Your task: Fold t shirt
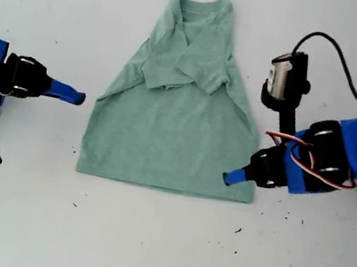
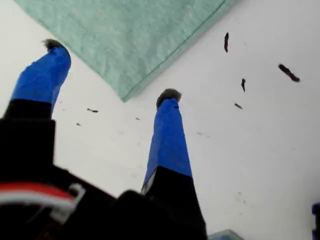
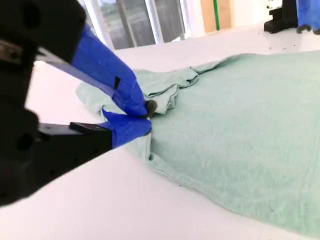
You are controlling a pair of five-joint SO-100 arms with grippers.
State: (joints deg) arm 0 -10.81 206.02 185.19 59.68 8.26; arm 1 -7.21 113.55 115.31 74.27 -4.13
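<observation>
T-shirt, sleeves folded in, flat on desk: first claw released at hem corner, should pinch it squarely; second claw clenched, empty, beside the side edge.

I seem to work in a lab or workshop room: a plain white desk marked with dark scuffs, beyond my second gripper tall windows and a leaning board, and taped, wired arms on both sides.
</observation>
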